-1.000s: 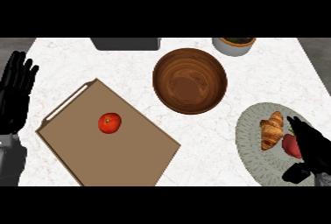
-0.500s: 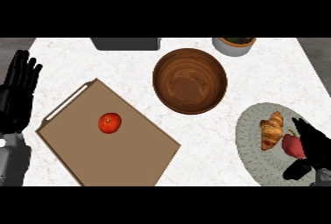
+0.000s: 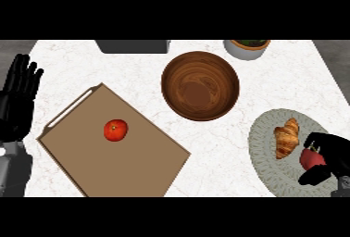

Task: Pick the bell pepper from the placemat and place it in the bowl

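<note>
The robot's left hand (image 3: 17, 106) shows at the view's left edge, resting open with its fingers straight and pointing up, over the left border of the white marbled counter (image 3: 137, 74).

Just right of it lies a brown rectangular board (image 3: 123, 162), turned so 1 corner points toward the far side. A pale handle strip runs along its upper left edge. On the board's left half sits a round red tomato-like fruit (image 3: 115, 130) with a dark stem spot on top, with bare board all round it.

At the far edge a dark grey rectangular box (image 3: 133, 46) is cut off by the view.

Right of centre stands a round brown wooden bowl (image 3: 226, 74), with nothing in it. It lies apart from the board, with open counter between them and a strip between it and the mat to its lower right. Beyond it, at the far edge, is a pale grey round pot (image 3: 246, 51).

At the right lies a round grey woven placemat (image 3: 270, 157). On it a golden croissant (image 3: 287, 137) lies with its long axis running near to far. Just right of it is the red bell pepper (image 3: 309, 159), on the mat's right part. The right hand (image 3: 329, 152) curls its fingers and thumb round the pepper and hides much of it, so its long axis and stem direction cannot be told.
</note>
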